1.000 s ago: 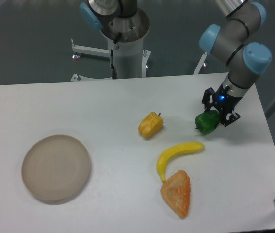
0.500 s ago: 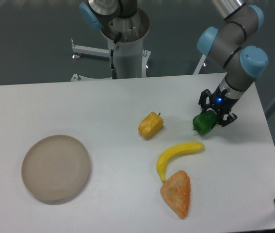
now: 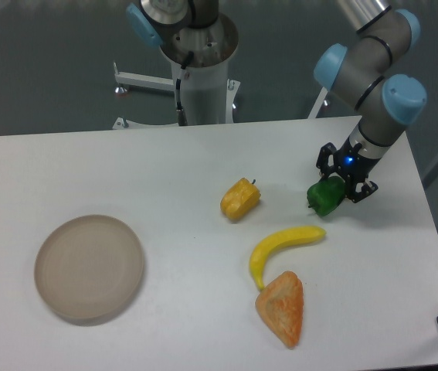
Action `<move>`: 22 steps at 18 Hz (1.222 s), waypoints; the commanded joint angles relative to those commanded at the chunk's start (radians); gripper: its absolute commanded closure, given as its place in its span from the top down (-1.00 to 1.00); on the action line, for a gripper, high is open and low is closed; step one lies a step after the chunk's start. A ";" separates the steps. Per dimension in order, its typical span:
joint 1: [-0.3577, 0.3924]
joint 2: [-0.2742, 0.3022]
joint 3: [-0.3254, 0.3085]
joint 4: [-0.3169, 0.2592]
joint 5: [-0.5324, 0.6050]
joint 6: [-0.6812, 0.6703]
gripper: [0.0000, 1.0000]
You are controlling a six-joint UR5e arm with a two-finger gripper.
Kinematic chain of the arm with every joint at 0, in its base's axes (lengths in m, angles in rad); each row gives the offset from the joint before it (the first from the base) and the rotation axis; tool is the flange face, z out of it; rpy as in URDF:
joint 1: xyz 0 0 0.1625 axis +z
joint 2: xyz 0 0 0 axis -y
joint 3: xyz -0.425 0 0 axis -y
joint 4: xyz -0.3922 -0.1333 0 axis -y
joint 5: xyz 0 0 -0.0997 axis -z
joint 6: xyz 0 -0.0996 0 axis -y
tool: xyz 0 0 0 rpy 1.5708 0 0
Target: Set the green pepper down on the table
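The gripper [image 3: 341, 182] sits at the right of the frame with its jaws clamped on the green pepper [image 3: 325, 197], which seems to hang just above the table [image 3: 164, 170] — contact is hard to judge from this angle. Released from any height, the lumpy pepper could roll left toward the banana [image 3: 280, 249] or the yellow pepper [image 3: 240, 199]. Against a second ago, arm and pepper sit slightly further left; over the last half second — hardly any change

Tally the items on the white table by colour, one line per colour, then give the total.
Green: 1, green pepper
Yellow: 2, yellow pepper, banana
Orange: 1, wedge-shaped food piece
Beige: 1, round plate
Total: 5
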 joint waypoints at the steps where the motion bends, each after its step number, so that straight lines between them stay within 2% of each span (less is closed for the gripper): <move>1: 0.000 0.002 0.009 0.002 0.000 0.000 0.93; 2: 0.000 0.003 0.018 0.002 -0.002 -0.002 0.99; 6: -0.002 -0.003 0.081 0.011 -0.002 0.005 1.00; 10: -0.029 -0.020 0.184 0.038 0.011 0.003 1.00; 14: -0.099 -0.043 0.265 0.064 0.165 0.000 1.00; 16: -0.126 -0.066 0.302 0.064 0.205 -0.003 1.00; 22: -0.175 -0.094 0.348 0.064 0.209 -0.077 1.00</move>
